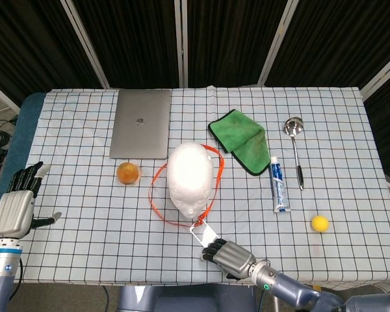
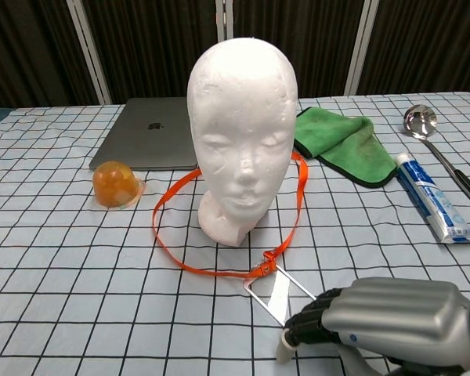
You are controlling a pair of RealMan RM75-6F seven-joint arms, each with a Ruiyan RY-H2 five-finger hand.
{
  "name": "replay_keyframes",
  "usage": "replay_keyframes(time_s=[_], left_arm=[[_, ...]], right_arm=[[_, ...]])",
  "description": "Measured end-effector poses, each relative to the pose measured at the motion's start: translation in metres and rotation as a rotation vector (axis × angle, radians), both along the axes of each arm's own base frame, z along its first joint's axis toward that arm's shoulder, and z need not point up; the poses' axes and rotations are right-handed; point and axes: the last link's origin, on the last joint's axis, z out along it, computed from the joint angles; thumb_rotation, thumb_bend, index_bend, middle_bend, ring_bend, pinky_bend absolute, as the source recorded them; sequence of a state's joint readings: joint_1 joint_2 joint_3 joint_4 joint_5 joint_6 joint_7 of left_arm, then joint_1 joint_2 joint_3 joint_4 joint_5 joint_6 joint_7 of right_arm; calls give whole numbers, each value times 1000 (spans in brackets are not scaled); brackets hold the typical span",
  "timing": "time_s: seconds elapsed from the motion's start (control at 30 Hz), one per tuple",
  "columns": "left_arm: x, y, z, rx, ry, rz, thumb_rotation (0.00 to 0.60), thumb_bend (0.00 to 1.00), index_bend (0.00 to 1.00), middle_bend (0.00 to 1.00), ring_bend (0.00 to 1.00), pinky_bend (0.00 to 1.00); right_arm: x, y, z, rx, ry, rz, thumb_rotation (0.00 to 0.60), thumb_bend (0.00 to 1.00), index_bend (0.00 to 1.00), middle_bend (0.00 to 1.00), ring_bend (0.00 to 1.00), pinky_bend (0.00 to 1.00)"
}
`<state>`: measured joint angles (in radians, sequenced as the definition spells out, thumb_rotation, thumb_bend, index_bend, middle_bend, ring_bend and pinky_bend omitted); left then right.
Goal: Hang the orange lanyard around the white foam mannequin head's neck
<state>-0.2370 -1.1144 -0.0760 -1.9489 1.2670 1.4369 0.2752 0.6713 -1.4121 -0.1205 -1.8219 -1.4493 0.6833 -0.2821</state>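
The white foam mannequin head [image 1: 192, 175] [image 2: 243, 117] stands upright mid-table. The orange lanyard [image 1: 151, 195] [image 2: 176, 258] lies flat on the cloth as a loop around the head's base, low at the neck. Its clear badge holder [image 1: 203, 232] [image 2: 274, 291] stretches toward the front edge. My right hand [image 1: 233, 255] [image 2: 392, 317] is at the table's front edge with fingers curled, pinching the holder's near corner. My left hand [image 1: 16, 205] hovers off the table's left edge, fingers spread, holding nothing.
A closed laptop [image 1: 141, 132] lies behind the head. An orange dome-shaped object [image 1: 128, 173] sits to its left. A green cloth [image 1: 239, 140], toothpaste tube [image 1: 279, 184], ladle [image 1: 294, 140] and yellow ball [image 1: 320, 223] occupy the right side.
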Motion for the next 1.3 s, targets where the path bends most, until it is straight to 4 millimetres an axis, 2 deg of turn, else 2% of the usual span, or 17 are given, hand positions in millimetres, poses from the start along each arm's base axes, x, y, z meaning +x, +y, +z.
replay_keyframes(time_s=[0.2,0.53,0.87,1.1,1.3], left_arm=[[0,0,-1,-2,1,1,600,51,0,0,0,0],[0,0,0,1,-2,3,600,50,0,0,0,0],[0,0,-1,-4,0,2,600,51,0,0,0,0],[0,0,-1,-3,-1,4,600,51,0,0,0,0],[0,1,-2,-9,-2,3,600,51,0,0,0,0]], right_arm=[[3,4,5,37,-29,-44,600,1000,256,276,192,207],[5,-1,17,62,-52,-114,600,1000,262,287,213,227],[16,-20,21,-31,-151,-101,600,1000,262,277,213,224],[7,-28,13,-61,-120,-94,600,1000,262,276,213,224],[-3,-20,10,-46,-74,-62,600,1000,262,277,213,225]])
